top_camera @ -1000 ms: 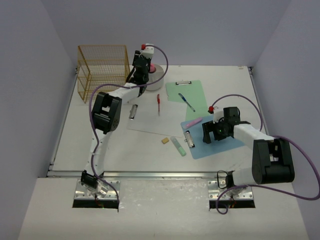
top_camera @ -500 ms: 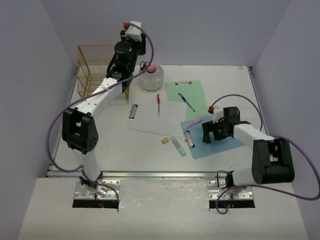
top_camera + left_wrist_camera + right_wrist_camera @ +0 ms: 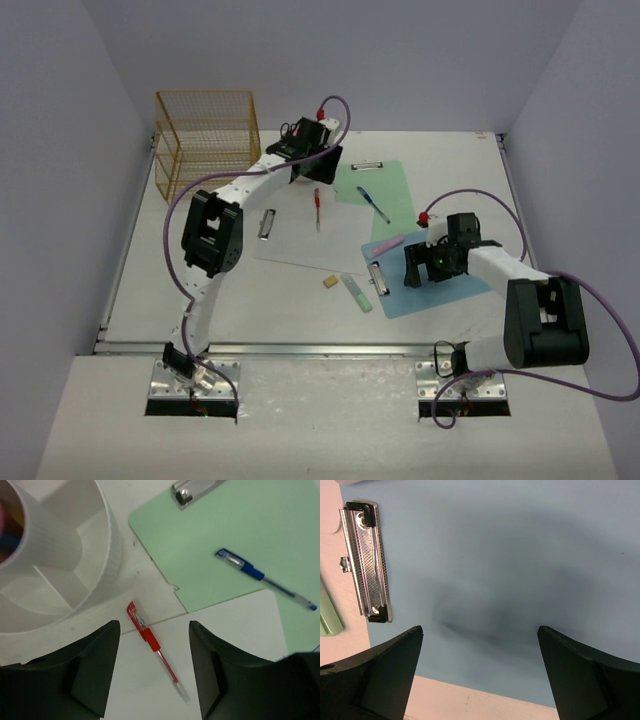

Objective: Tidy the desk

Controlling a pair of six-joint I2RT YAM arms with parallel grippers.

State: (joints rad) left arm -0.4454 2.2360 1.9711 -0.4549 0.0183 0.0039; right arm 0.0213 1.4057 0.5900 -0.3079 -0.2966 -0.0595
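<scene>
The white desk (image 3: 170, 290) carries scattered stationery. My left gripper (image 3: 307, 160) is open and empty, hovering at the back by a white round organizer (image 3: 60, 575). In the left wrist view its jaws (image 3: 153, 626) frame a red pen (image 3: 150, 642) lying on white paper (image 3: 225, 640). The red pen also shows in the top view (image 3: 317, 208). My right gripper (image 3: 413, 270) is open and empty, low over a blue clipboard (image 3: 440, 285). In the right wrist view (image 3: 480, 629) only the blue board (image 3: 510, 555) lies between its jaws.
A green clipboard (image 3: 375, 185) carries a blue pen (image 3: 374, 204). A pink highlighter (image 3: 388, 243), a green marker (image 3: 356, 292), a tan eraser (image 3: 329, 282) and a silver clip (image 3: 266, 223) lie mid-desk. A yellow wire basket (image 3: 205, 135) stands back left. Lavender walls enclose the desk.
My left arm swung up high near the basket, then came back down to the right, over the organizer and red pen. The right arm has not moved.
</scene>
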